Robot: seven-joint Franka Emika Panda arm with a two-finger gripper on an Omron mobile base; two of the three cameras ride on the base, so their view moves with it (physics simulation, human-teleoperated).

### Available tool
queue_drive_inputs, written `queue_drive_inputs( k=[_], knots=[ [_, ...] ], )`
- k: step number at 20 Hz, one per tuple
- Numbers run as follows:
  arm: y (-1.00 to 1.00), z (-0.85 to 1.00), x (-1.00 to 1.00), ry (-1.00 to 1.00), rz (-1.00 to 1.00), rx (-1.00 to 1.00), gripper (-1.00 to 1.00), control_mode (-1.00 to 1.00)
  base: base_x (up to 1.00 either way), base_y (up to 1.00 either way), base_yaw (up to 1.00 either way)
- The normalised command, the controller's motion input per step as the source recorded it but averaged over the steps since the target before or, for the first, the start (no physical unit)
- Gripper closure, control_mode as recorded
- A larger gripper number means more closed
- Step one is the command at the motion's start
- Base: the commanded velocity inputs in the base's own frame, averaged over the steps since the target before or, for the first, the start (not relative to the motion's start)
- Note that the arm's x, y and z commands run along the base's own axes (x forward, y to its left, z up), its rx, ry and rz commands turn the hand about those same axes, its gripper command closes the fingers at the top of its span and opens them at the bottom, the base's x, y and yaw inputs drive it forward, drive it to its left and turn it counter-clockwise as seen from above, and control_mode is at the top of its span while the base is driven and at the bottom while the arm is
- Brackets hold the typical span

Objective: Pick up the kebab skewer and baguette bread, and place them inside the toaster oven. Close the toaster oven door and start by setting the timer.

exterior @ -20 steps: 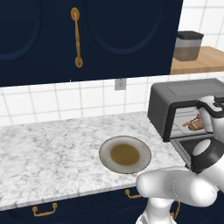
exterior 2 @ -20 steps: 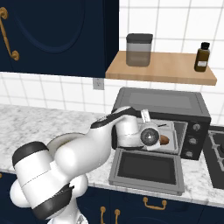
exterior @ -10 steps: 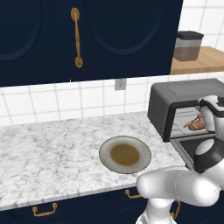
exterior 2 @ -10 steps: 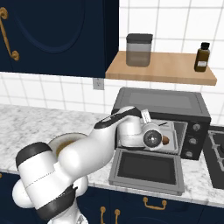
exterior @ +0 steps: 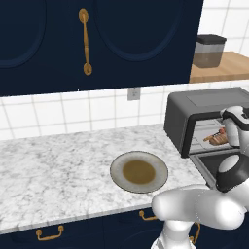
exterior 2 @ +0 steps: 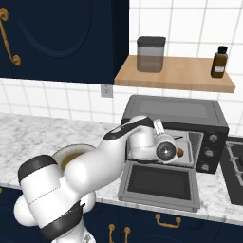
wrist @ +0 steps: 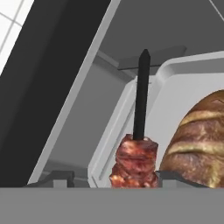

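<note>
Looking from left to right along the counter (exterior: pixel 53 165), I first pass the brown plate (exterior: pixel 139 171), bare of food, then the toaster oven (exterior: pixel 204 116) at the far right, its door (exterior 2: pixel 159 184) dropped flat toward me. My pincer (wrist: pixel 113 178) is inside the oven mouth, and its tips stand apart on either side of the kebab skewer (wrist: pixel 139 131); whether the pads touch the meat or have let go I cannot tell, since the lowest part of the hand view is cut off. The skewer lies on the light oven tray (wrist: pixel 175 83), dark point aimed at the right side wall. Just in front of it, almost touching, sits the baguette bread (wrist: pixel 199 140), also on the tray.

I judge the skewer light and stiff along the stick, but thin and prone to roll, and the chunks soft enough to squash. The bare stick, or the stick close to the meat, is the better place to hold. The baguette looks light with a firm crust, best taken across its middle. The door should be stiff and hinged low; its bar handle is the place to push it up.
</note>
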Motion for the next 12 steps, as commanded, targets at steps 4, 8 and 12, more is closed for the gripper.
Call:
queue_drive_inputs(
  k=[4, 8, 12],
  knots=[
    [0.00, 0.00, 0.26, 0.04, 0.00, 0.00, -1.00, -1.00, 0.00, 0.00, 0.00],
    [-0.03, 0.08, 0.19, 0.08, 0.00, 0.00, -1.00, -1.00, 0.00, 0.00, 0.00],
    [-0.02, 0.20, 0.00, 0.04, 0.00, 0.00, -1.00, -1.00, 0.00, 0.00, 0.00]
  ],
)
